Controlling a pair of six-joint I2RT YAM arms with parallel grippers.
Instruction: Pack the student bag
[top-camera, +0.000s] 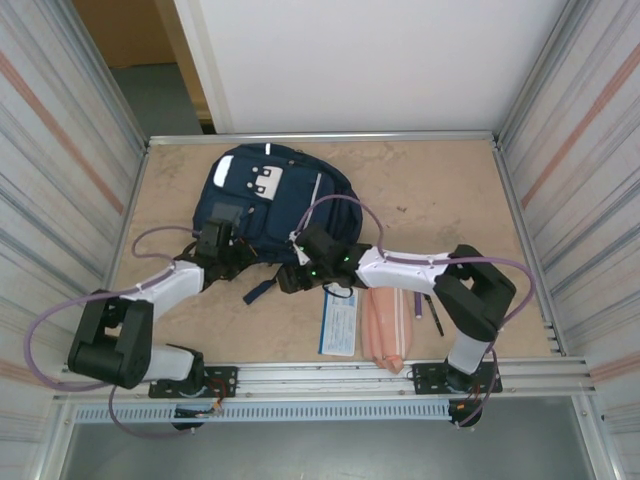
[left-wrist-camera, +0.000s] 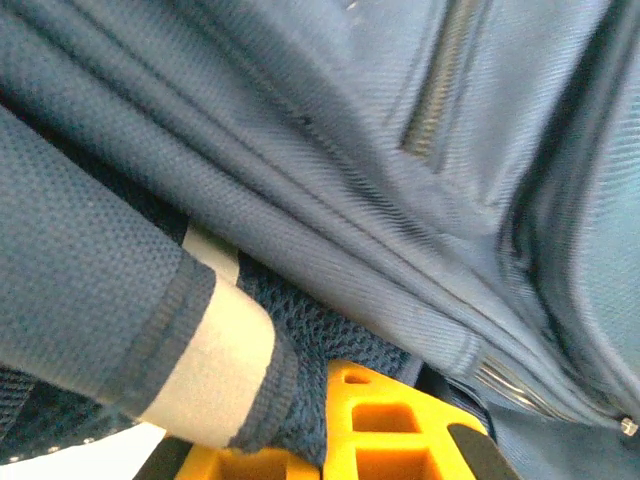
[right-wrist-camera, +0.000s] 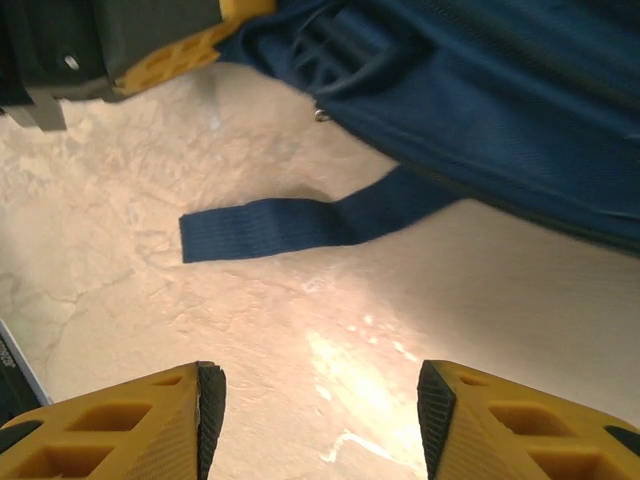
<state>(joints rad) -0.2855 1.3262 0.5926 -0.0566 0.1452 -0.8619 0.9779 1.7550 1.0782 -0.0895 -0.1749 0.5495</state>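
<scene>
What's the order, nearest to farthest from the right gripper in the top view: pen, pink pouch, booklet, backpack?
1. Backpack, beside the right gripper.
2. Booklet, nearer the bases.
3. Pink pouch, right of the booklet.
4. Pen, farthest right.

The student bag (top-camera: 275, 195) is navy woven cloth, matt, with a fine grain. Its zip (left-wrist-camera: 435, 90) has dull metal teeth. A cream tape band (left-wrist-camera: 215, 375) on it looks smoother, and it lies against coarse dark mesh (left-wrist-camera: 320, 330). The loose strap (right-wrist-camera: 270, 225) is ribbed webbing. The table (top-camera: 430, 190) is pale, mottled and crackled, mostly matt with a faint sheen. A brushed metal rail (top-camera: 290, 375) runs along its near edge. The fingers (right-wrist-camera: 130, 430) of the right gripper (right-wrist-camera: 320, 400) are yellow moulded plastic with black rubbery pads (right-wrist-camera: 210, 410).
</scene>
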